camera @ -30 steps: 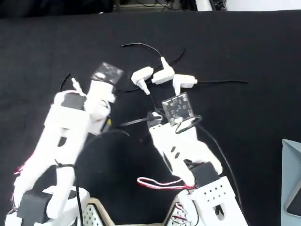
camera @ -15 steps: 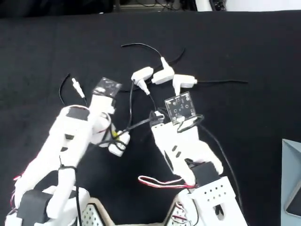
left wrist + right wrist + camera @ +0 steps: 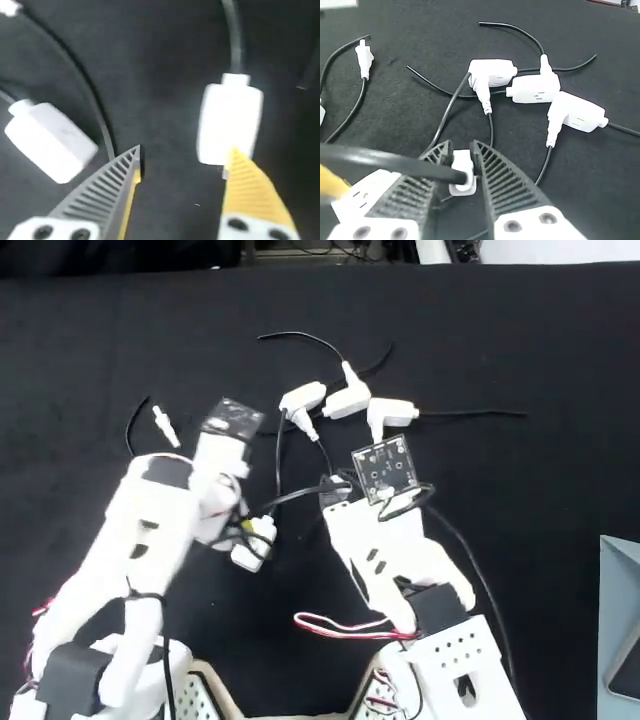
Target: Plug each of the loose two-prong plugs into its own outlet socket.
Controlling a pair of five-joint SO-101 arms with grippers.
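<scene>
My right gripper (image 3: 461, 146) is shut on a small white two-prong plug (image 3: 461, 174) whose black cord runs off sideways; in the high view this gripper (image 3: 330, 488) sits mid-table. Just beyond it lie three white outlet sockets (image 3: 492, 72) (image 3: 532, 87) (image 3: 575, 115) in a cluster (image 3: 347, 400). My left gripper (image 3: 182, 160) is open, its yellow finger (image 3: 245, 175) against a white socket block (image 3: 230, 122). A second white block (image 3: 50, 140) lies beside the grey finger. From above, a white socket block (image 3: 255, 540) sits at the left gripper (image 3: 248, 530).
Another loose white plug (image 3: 163, 425) on a black cord lies at the left of the black table (image 3: 520, 330), also seen as a plug (image 3: 364, 57) from the right wrist. Black cords cross between the sockets. A grey object (image 3: 622, 620) stands at the right edge.
The left arm has moved only a little, and a white socket block has come into sight at its gripper. The right arm has stayed where it was, holding its plug.
</scene>
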